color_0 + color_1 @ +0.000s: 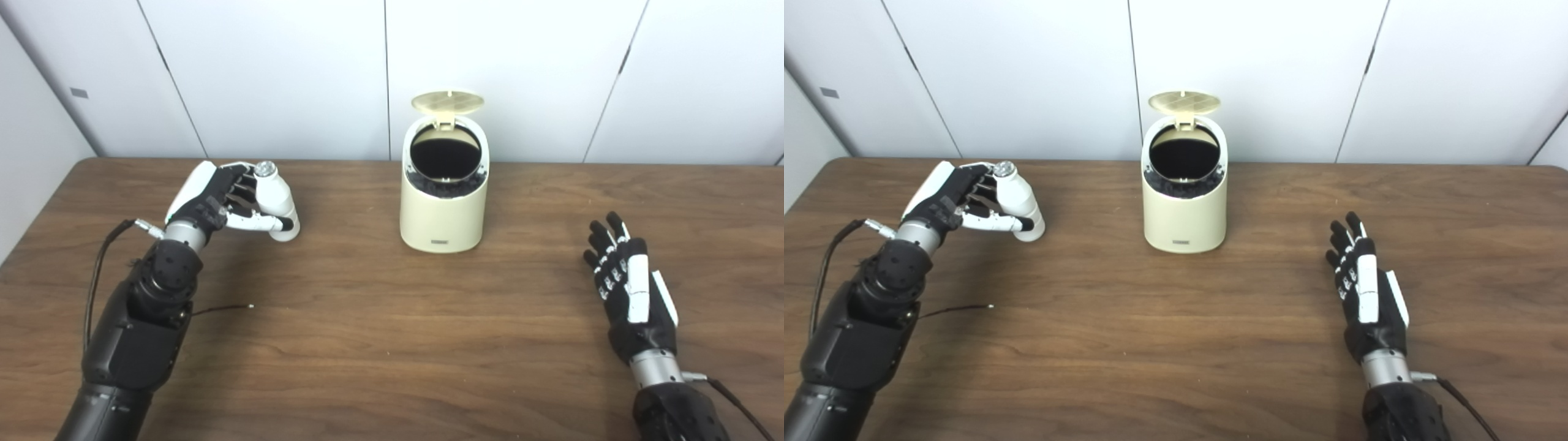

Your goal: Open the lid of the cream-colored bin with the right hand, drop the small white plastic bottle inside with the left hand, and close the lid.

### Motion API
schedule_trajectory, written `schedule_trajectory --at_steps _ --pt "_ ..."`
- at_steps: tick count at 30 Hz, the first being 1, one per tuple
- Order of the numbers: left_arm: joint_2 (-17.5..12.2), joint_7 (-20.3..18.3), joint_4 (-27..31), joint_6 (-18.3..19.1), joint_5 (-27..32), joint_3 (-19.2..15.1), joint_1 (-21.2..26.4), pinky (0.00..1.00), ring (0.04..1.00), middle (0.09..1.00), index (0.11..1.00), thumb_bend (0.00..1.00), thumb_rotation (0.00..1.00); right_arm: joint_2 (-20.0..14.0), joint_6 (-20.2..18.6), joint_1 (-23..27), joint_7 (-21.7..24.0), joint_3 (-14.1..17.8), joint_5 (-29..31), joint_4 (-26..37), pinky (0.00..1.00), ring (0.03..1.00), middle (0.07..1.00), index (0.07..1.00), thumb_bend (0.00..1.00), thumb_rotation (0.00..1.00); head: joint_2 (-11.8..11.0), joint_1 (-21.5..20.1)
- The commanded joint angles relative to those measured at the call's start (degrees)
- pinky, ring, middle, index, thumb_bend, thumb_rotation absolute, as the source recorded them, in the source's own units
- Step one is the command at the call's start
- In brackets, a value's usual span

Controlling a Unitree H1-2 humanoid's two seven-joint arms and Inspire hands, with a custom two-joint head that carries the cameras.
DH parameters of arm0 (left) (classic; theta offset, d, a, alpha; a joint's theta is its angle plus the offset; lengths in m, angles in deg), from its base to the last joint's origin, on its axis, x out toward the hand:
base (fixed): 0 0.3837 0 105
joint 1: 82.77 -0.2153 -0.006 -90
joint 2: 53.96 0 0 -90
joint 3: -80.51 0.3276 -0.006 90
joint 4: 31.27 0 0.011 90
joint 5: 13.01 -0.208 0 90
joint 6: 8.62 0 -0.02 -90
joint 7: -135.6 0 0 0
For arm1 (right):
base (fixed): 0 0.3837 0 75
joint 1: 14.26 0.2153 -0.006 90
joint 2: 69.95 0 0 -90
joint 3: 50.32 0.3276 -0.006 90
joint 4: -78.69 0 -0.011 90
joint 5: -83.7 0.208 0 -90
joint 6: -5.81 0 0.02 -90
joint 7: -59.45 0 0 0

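Cream-colored cylindrical plastic bin (444, 208) upright mid-desk, round lid (448, 101) tipped up at the back, dark inside exposed. Small white plastic bottle (275, 201) tilted, well left of the bin, wrapped by the left hand (214, 202). Right hand (631, 288) empty, fingers spread, low over the brown wooden desk (392, 343).

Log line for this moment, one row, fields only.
lid: up | bin: open, dark inside | left hand: shut on bottle, left of bin | right hand: open, apart from bin
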Motion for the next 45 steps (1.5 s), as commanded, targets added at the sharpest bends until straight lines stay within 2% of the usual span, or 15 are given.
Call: schedule_trajectory --at_steps 1,14,16,19,20,21,22,24,27,32,36,39,43,45 --pt "-1.1 0.8 0.5 -2.1 0.5 -1.0 2.4 0.60 0.671 0.701 0.737 0.90 0.14 -0.3 2.0 1.4 -0.3 -0.2 -0.6 1.4 0.97 0.966 0.927 0.983 0.64 1.00 0.1 -0.1" --pt "-0.1 1.0 1.2 -0.9 1.3 -1.0 2.6 0.60 0.659 0.692 0.709 0.89 0.12 -0.2 1.7 1.4 -0.9 -0.1 -0.9 1.4 0.95 0.963 0.920 0.978 0.64 1.00 0.6 0.0" --pt "0.1 1.2 1.2 -1.2 1.9 -1.4 2.5 0.58 0.639 0.674 0.692 0.86 0.10 -0.4 2.1 1.4 -0.9 -0.2 -1.2 1.3 0.96 0.965 0.921 0.972 0.63 1.00 0.6 0.0" --pt "0.6 1.9 0.7 -3.0 2.6 -1.9 2.3 0.51 0.565 0.598 0.606 0.81 0.01 -0.6 2.6 1.4 -0.8 -0.3 -1.5 1.0 0.96 0.967 0.919 0.959 0.64 0.96 0.6 -0.3" --pt "0.6 2.1 0.5 -3.2 2.3 -1.9 2.3 0.48 0.546 0.584 0.588 0.79 0.01 -0.6 2.7 1.4 -0.8 -0.2 -1.5 0.8 0.96 0.967 0.918 0.953 0.64 0.95 0.6 -0.2" --pt "0.8 2.6 0.1 -3.6 2.2 -2.0 2.2 0.47 0.537 0.574 0.530 0.63 0.03 -0.6 2.9 1.3 -0.8 -0.1 -1.5 0.8 0.96 0.964 0.915 0.947 0.65 0.93 0.6 -0.2" --pt "0.9 2.9 -0.1 -3.8 2.1 -2.1 2.2 0.44 0.503 0.535 0.507 0.58 0.02 -0.6 3.0 1.3 -0.8 0.0 -1.5 0.7 0.96 0.962 0.911 0.940 0.65 0.91 0.7 -0.1" --pt "1.2 3.7 -0.3 -4.3 1.8 -2.3 2.1 0.42 0.468 0.503 0.490 0.54 0.00 -0.7 3.0 1.2 -0.8 0.0 -1.5 0.8 0.96 0.960 0.908 0.933 0.65 0.89 0.8 0.0" --pt "1.5 4.3 0.0 -4.2 1.1 -2.2 2.1 0.38 0.423 0.470 0.490 0.52 0.00 -0.9 3.9 1.4 -0.5 0.0 -1.4 0.5 0.98 0.966 0.905 0.925 0.65 0.88 0.9 0.1" --pt "1.3 4.8 0.3 -5.1 1.0 -1.9 2.0 0.43 0.461 0.500 0.479 0.52 0.00 -0.8 4.8 1.7 -0.2 0.2 -0.5 -0.4 1.00 0.964 0.894 0.913 0.63 0.87 0.9 0.0" --pt "1.5 5.5 0.5 -5.2 0.3 -1.8 1.9 0.37 0.417 0.471 0.488 0.52 0.00 -0.8 5.2 1.8 0.2 0.3 0.0 -0.9 1.00 0.961 0.886 0.923 0.62 0.89 0.9 0.1" --pt "1.6 5.6 1.2 -6.1 0.1 -1.8 1.7 0.38 0.426 0.466 0.491 0.52 0.00 -0.8 4.9 1.7 0.2 0.2 -0.1 -0.5 1.00 0.962 0.883 0.928 0.62 0.91 0.9 0.1" --pt "2.6 5.6 4.4 -7.9 2.0 -2.8 1.2 0.37 0.404 0.484 0.499 0.50 0.00 -0.7 4.7 1.6 0.2 0.1 -0.3 -0.2 1.00 0.968 0.886 0.934 0.62 0.93 0.3 -1.1" --pt "3.8 5.5 8.8 -7.7 2.5 -3.0 1.3 0.37 0.407 0.482 0.501 0.50 0.00 -0.6 4.6 1.5 0.2 0.1 -0.1 -0.1 1.00 0.968 0.885 0.935 0.61 0.94 0.0 -1.2"
